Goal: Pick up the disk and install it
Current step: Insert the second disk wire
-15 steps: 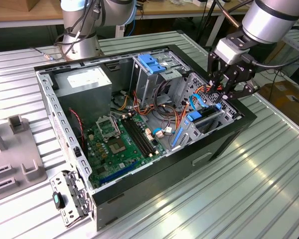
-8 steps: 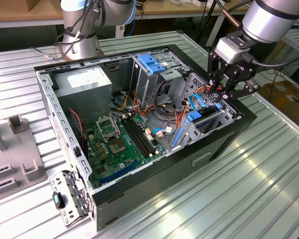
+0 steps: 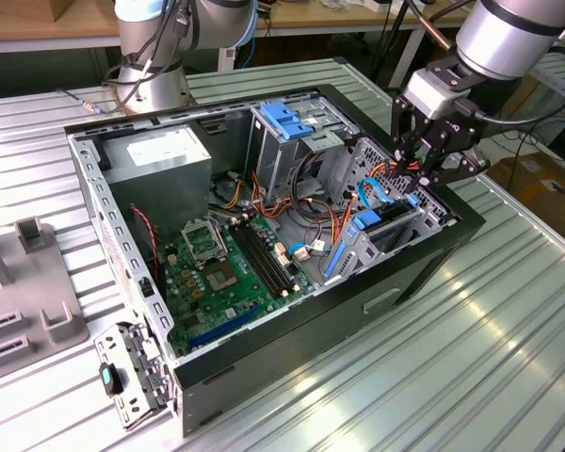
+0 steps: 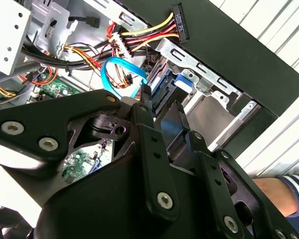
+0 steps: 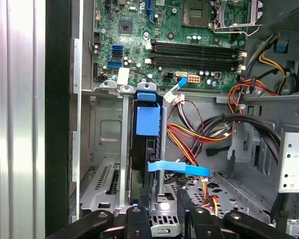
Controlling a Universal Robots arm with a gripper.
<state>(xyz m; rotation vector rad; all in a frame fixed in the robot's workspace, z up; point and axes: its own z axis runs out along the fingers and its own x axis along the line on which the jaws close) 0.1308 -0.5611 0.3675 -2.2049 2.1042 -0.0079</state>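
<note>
The disk (image 3: 388, 223) stands on edge in the metal bay at the front of the open computer case (image 3: 292, 348), at the exterior view's right; its blue carrier frame (image 5: 148, 122) shows against the dark body. My gripper (image 3: 422, 174) hangs just above that bay. In both wrist views its black fingers (image 5: 143, 214) are spread a little apart, with nothing gripped between them. The gripper (image 5: 163, 206) sits over the disk's far end, and the gripper (image 4: 161, 102) points down at the blue carrier (image 4: 165, 87).
A blue data cable (image 5: 182, 168) loops across the bay next to the disk, among bundled power wires (image 5: 204, 129). The motherboard (image 3: 226, 268), the grey power supply (image 3: 160, 155) and the drive cage with its blue bracket (image 3: 287, 121) fill the case. A person's striped sleeve (image 4: 291, 191) is close by.
</note>
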